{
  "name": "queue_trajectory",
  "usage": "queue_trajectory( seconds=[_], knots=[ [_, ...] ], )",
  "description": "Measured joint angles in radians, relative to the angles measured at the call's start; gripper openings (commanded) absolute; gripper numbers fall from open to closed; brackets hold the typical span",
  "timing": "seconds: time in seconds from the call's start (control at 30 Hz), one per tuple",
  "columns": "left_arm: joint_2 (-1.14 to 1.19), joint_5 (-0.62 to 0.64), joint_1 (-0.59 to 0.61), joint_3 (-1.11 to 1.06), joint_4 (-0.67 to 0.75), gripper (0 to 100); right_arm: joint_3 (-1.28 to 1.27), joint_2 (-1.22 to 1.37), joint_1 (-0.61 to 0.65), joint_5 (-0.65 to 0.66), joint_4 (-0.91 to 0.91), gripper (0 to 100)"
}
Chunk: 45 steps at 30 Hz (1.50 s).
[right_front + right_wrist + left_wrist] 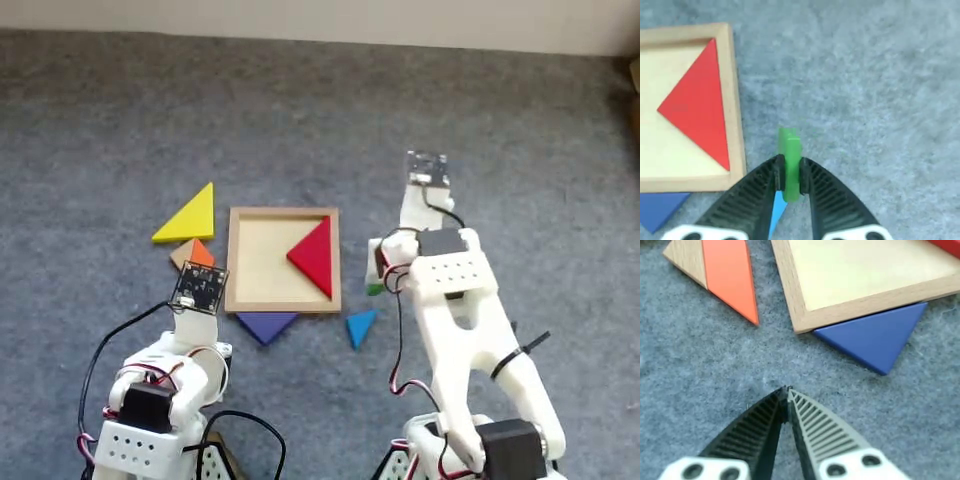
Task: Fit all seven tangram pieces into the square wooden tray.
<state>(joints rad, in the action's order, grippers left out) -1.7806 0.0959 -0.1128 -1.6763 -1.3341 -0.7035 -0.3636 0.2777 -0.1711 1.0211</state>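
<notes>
The square wooden tray point(234, 262) lies mid-table with a red triangle point(315, 255) inside against its right wall. My right gripper point(789, 172) is shut on a green piece point(789, 150), held on edge just above the carpet, right of the tray's near right corner point(374, 288). A light blue triangle point(776, 209) lies under it. My left gripper point(786, 394) is shut and empty, over bare carpet near the tray's near left corner. A dark blue triangle point(872, 337) touches the tray's near rim. An orange piece point(730, 275) and a wood-coloured piece point(687, 257) lie left of the tray.
A yellow triangle point(190, 218) rests on the carpet beyond the orange piece point(200, 252), left of the tray's far corner. Open grey carpet stretches behind the tray and to the right of the right arm point(470, 320).
</notes>
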Motion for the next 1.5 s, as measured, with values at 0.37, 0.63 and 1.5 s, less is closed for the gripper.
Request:
queue_trajectory(
  seconds=[0.37, 0.63, 1.5],
  knots=[
    [0.000, 0.000, 0.000, 0.000, 0.000, 1, 0.040, 0.000, 0.180, 0.000, 0.006, 0.5],
    [0.000, 0.000, 0.000, 0.000, 0.000, 1, 0.141, 0.029, 0.365, 0.000, -0.003, 0.5],
    [0.000, 0.000, 0.000, 0.000, 0.000, 1, 0.361, 0.411, 0.433, 0.161, -0.031, 18.1]
  ],
)
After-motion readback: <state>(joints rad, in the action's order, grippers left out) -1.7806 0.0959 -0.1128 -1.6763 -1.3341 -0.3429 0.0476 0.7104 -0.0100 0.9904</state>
